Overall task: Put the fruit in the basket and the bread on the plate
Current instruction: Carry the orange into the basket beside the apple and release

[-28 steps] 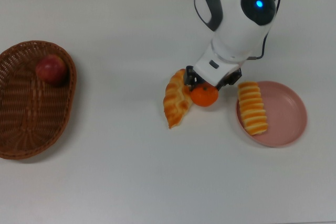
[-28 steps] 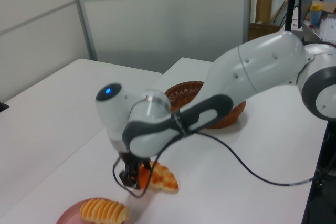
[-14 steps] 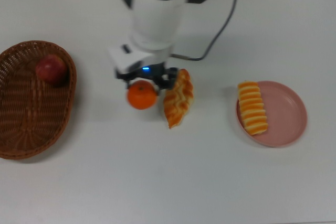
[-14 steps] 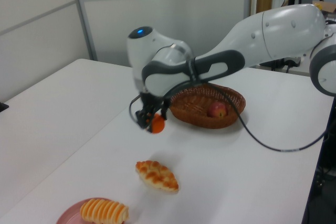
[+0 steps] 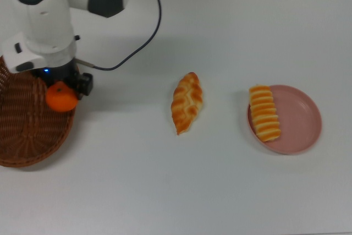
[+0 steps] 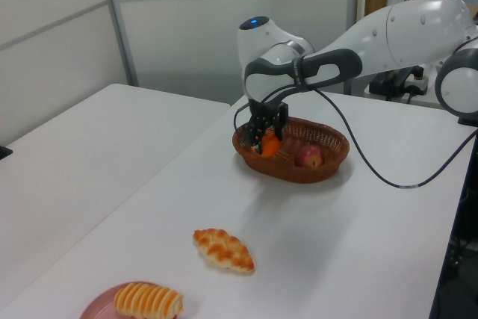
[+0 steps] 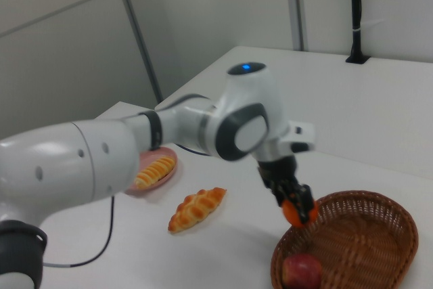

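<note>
Left view, foreground: the pink plate [image 6: 101, 308] sits at the lower edge of the white table [image 6: 89, 155], carrying the ridged roll [image 6: 148, 300], which lies along the plate's side toward the twisted loaf, as the top view shows [image 5: 264, 112]. Just beyond it, apart from the plate, the twisted loaf [image 6: 223, 249] lies bare on the table; in the top view it sits between plate and basket, nearer the plate [image 5: 187, 102]. Farther back stands the oval wicker basket [image 6: 314, 170], with the red apple [image 6: 309, 156] resting inside it. Above the basket's near rim, the gripper [image 6: 267, 138] points downward with its fingers pinched on the orange tangerine [image 6: 269, 144], which is held in the air at rim height and not resting on the weave. In the top view the tangerine [image 5: 61, 97] hangs over the basket's right edge [image 5: 33, 136], under the arm's white wrist, and the apple is hidden there by the arm. In the right view the gripper [image 7: 295, 205] holds the tangerine [image 7: 299, 212] over the basket's left rim [image 7: 352, 235], with the apple [image 7: 302, 270] lying lower in the basket, well apart from it. A black cable [image 5: 137, 42] trails from the wrist across the table in the top view.
</note>
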{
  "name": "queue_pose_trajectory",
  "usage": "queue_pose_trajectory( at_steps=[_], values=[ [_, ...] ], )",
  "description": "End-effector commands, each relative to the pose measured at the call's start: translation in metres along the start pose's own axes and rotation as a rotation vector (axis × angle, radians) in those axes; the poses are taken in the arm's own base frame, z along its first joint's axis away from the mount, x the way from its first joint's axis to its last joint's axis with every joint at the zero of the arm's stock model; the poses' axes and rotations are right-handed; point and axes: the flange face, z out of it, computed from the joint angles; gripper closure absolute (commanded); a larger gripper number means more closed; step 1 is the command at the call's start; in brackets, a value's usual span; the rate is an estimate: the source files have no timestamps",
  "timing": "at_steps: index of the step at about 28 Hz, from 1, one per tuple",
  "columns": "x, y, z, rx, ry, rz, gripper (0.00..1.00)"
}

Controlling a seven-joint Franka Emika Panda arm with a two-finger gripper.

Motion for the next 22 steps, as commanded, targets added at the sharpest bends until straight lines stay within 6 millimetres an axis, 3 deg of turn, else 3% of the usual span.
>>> queue_pose_trajectory(
  at_steps=[1,3,5,8,10,12,22],
  values=[
    [0.009,-0.001,0.039,0.032,0.039,-0.003,0.86],
    [0.013,0.014,0.06,0.036,0.047,0.022,0.86],
    [0.015,0.017,0.067,0.035,0.052,0.025,0.84],
    [0.015,0.018,0.068,0.036,0.05,0.021,0.71],
    [0.015,0.022,0.065,0.037,0.05,0.028,0.4],
    [0.015,0.026,0.064,0.041,0.051,0.045,0.01],
    [0.007,0.02,0.026,0.038,0.029,0.033,0.0]
  ],
)
